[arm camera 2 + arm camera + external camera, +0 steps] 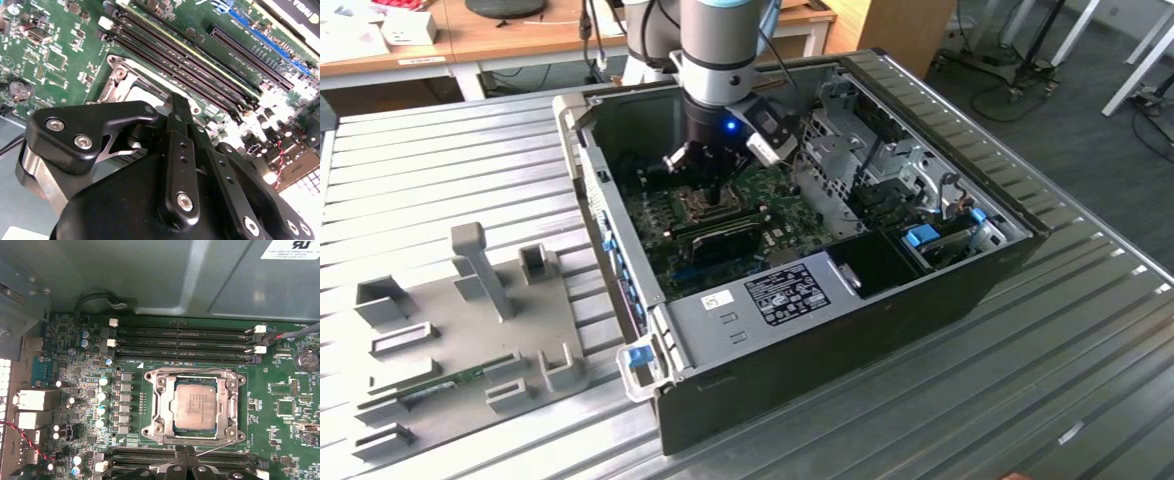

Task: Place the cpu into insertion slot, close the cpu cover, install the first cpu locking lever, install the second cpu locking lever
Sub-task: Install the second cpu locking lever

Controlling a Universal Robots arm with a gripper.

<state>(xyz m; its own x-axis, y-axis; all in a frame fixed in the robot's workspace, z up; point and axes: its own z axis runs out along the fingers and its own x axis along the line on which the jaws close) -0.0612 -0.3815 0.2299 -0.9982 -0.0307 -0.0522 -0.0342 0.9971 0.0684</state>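
1. Cpu (194,407) sitting in the insertion slot (150,405), cpu cover (192,374) looking closed over it, all just ahead of the gripper (186,456).
2. Fingers (181,117) pressed together, pinching nothing visible, hovering by the socket's near edge beside a thin lever (212,449).
3. Risking a slip off that lever, scraping the board or leaving the cover unlatched.
4. Crowding in close: memory slots (180,337) beyond the socket, capacitors (103,395) alongside, case wall (620,215) hemming the arm.
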